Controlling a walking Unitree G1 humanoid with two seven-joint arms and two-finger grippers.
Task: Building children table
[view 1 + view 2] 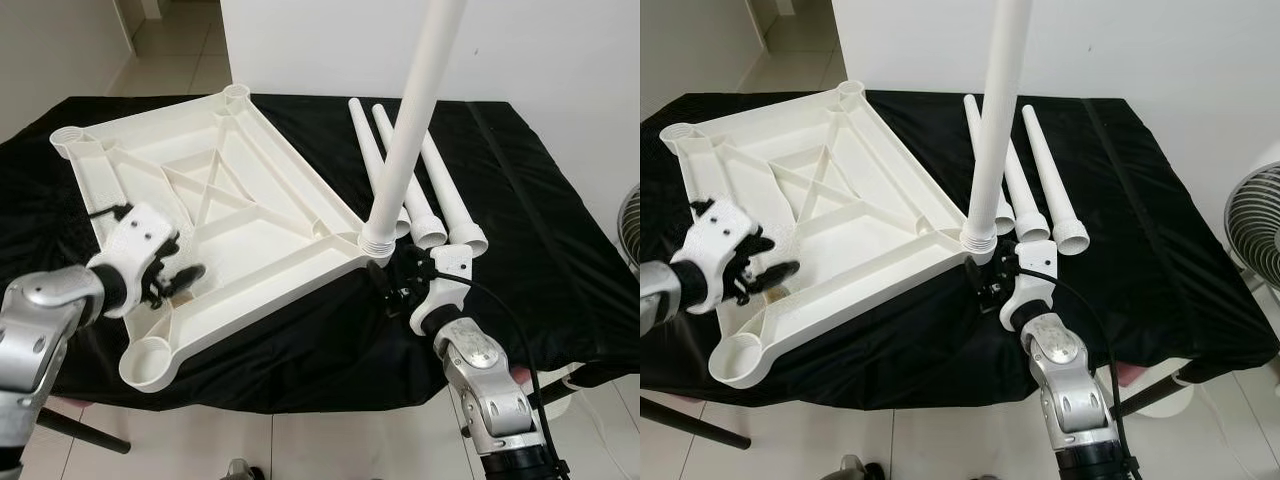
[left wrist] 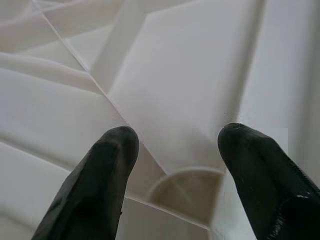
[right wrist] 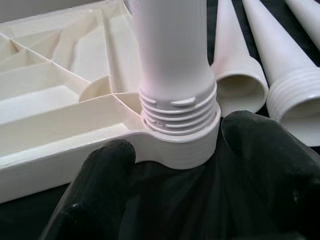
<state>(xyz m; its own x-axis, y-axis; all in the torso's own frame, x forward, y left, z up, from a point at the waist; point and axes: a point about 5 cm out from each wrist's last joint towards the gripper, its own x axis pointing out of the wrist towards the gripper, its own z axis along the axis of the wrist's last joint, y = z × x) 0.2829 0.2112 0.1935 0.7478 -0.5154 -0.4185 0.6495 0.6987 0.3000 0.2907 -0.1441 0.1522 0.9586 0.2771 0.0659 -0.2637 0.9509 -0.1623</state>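
White moulded plastic, light, stiff and slick, forms the upturned tabletop (image 1: pixel 215 215) on the black-draped table (image 1: pixel 560 260), so with right gripper (image 1: pixel 400 285) fingers open, grip the upright leg (image 1: pixel 415 120) just above its corner-socket threads.

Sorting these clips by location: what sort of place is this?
Probably a room in a home: pale tiled floor, plain white wall, a standing fan beside a black-draped table.
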